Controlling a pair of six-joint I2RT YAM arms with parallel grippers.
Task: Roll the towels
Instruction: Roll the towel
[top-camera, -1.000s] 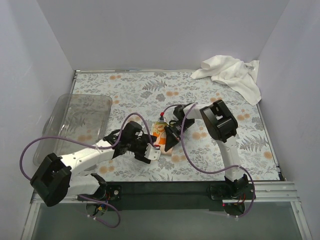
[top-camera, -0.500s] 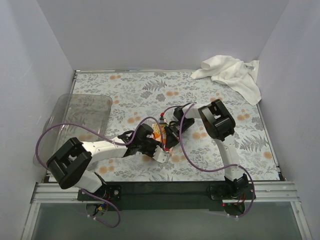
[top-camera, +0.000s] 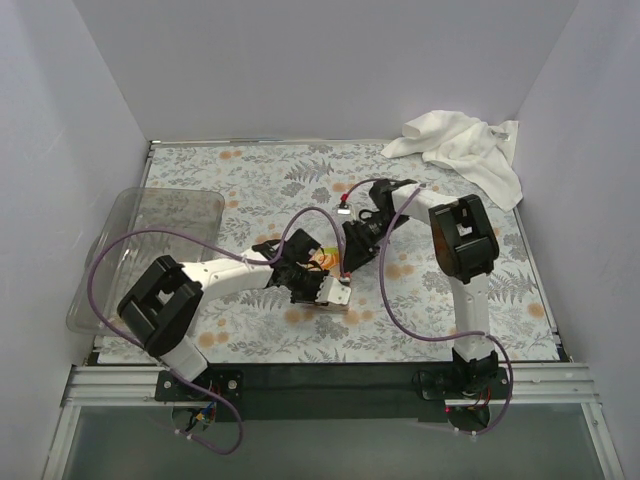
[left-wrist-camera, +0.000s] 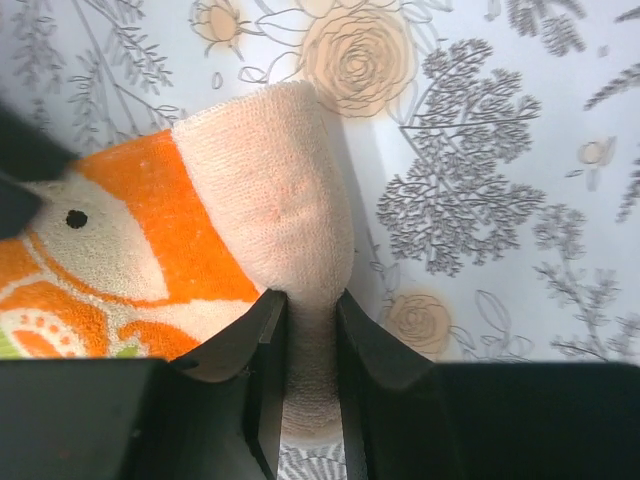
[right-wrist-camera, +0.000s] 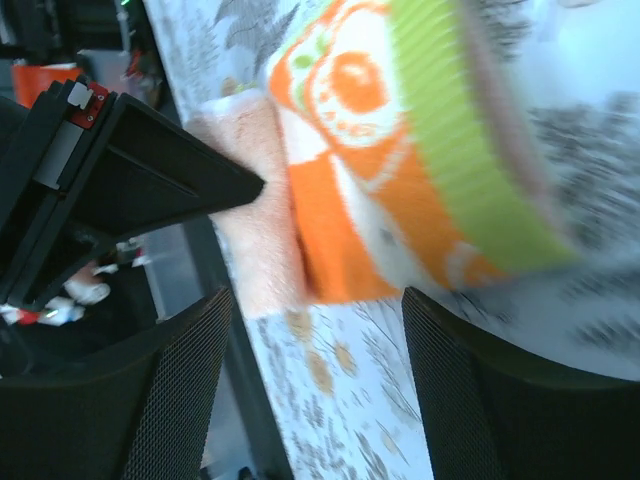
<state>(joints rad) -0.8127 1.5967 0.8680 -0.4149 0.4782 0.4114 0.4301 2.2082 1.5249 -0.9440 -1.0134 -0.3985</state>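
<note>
The small towel (left-wrist-camera: 150, 250), printed orange and green, lies folded in the middle of the fern-patterned cover (top-camera: 250, 180). Its peach end (left-wrist-camera: 285, 190) is pinched between the fingers of my left gripper (left-wrist-camera: 310, 297), which is shut on it. In the top view this towel (top-camera: 322, 260) shows between the two grippers. My right gripper (right-wrist-camera: 320, 370) stands open just off the towel (right-wrist-camera: 400, 160), nothing between its mesh pads (right-wrist-camera: 185, 395). The large white towel (top-camera: 462, 146) lies crumpled in the far right corner, away from both arms.
A clear plastic bin (top-camera: 150, 245) sits at the left edge of the table. White walls enclose the back and both sides. A purple cable (top-camera: 395, 320) loops over the cover near the right arm. The left gripper's black finger (right-wrist-camera: 150, 185) crosses the right wrist view.
My left arm swung right to the small towel and closed on its peach end. My right gripper opened, let go of the towel and drew back towards the far side.
</note>
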